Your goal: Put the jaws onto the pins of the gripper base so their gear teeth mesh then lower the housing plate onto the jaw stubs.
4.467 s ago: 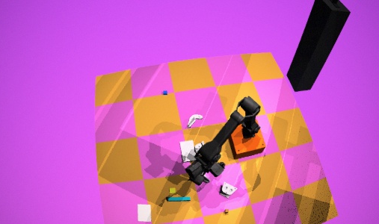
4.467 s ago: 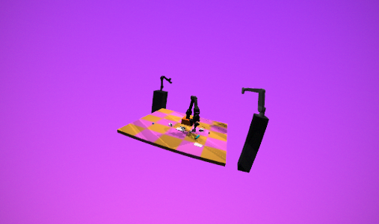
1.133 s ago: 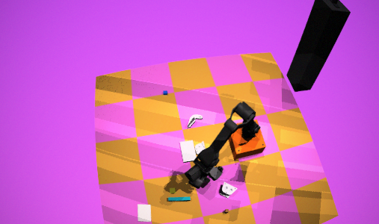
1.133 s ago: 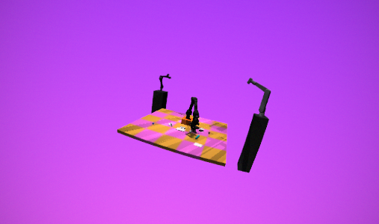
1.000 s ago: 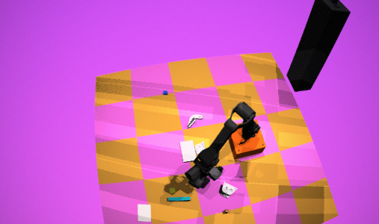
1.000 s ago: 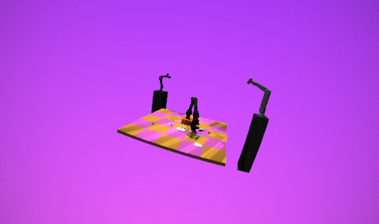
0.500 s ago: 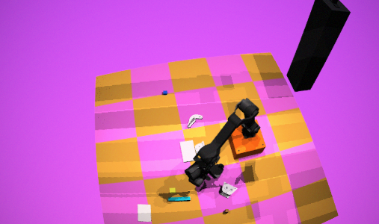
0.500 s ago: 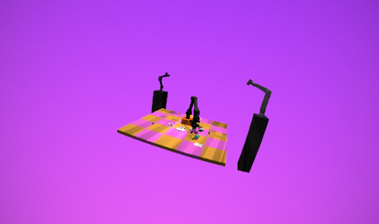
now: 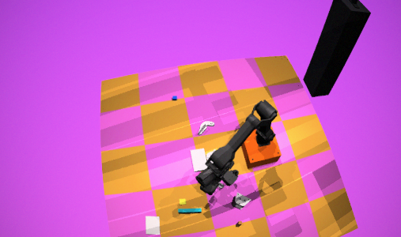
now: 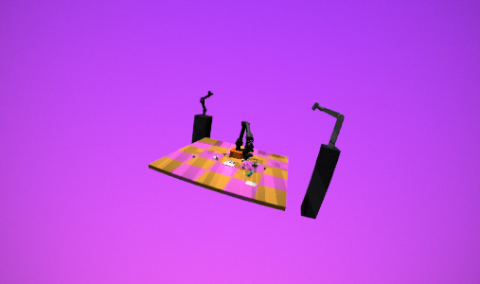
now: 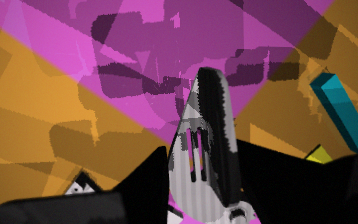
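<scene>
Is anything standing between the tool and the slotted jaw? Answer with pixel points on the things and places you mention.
Nothing visible. The tool (image 9: 220, 184) (image 10: 247, 155) (image 11: 196, 149) is shut directly on the slotted jaw (image 9: 221, 186) (image 11: 181, 177). The teal bar (image 9: 190, 211) (image 10: 250, 173) (image 11: 344, 114) and yellow block (image 9: 182, 201) (image 11: 319, 155) lie off to one side.
</scene>
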`<state>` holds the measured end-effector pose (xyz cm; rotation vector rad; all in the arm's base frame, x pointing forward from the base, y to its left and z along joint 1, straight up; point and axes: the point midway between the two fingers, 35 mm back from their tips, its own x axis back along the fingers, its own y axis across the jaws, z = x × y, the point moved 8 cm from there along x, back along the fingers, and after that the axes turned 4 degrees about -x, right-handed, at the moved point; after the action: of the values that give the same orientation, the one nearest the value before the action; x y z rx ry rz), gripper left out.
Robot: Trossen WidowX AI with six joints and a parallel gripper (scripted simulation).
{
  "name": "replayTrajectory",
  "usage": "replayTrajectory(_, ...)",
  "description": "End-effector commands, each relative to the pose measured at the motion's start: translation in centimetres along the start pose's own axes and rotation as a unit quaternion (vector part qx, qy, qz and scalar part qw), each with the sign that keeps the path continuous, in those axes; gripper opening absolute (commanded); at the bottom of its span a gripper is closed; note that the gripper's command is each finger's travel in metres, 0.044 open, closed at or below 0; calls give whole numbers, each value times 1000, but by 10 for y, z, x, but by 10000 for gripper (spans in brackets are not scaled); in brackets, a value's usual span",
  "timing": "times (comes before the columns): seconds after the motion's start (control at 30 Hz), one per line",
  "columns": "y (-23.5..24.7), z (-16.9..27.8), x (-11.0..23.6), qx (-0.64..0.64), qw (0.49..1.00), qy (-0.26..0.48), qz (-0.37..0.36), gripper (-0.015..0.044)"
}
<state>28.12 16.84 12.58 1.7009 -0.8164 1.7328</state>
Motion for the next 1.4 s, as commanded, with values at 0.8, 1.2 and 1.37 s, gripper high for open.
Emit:
replayTrajectory(0.8,37,24,5,-357,934,-1,-2,134)
replayTrajectory(1.2,56,33,6,-512,859,0,-3,134)
replayTrajectory(1.37,63,36,6,-573,820,1,-3,134)
